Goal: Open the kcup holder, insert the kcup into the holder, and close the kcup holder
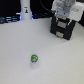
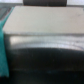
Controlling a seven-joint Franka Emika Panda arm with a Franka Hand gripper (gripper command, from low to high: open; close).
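Note:
The kcup point(image 1: 34, 59), a tiny round pod with a green top, sits alone on the white table toward the front. The kcup holder point(image 1: 63, 32), a black boxy unit, stands at the back on the exterior view's right. My gripper point(image 1: 65, 20) hangs right over the holder, touching or nearly touching its top, far from the pod. Its fingers blend into the dark box, so I cannot tell whether they are open or shut. The wrist view is blurred and close; it shows a pale flat surface above a dark body point(image 2: 45, 60), likely the holder. No fingers show there.
A tall white bottle-shaped object point(image 1: 25, 10) with a blue glow stands at the back on the exterior view's left. A teal patch point(image 2: 4, 40) lies beside the dark body in the wrist view. White tabletop point(image 1: 55, 60) stretches between pod and holder.

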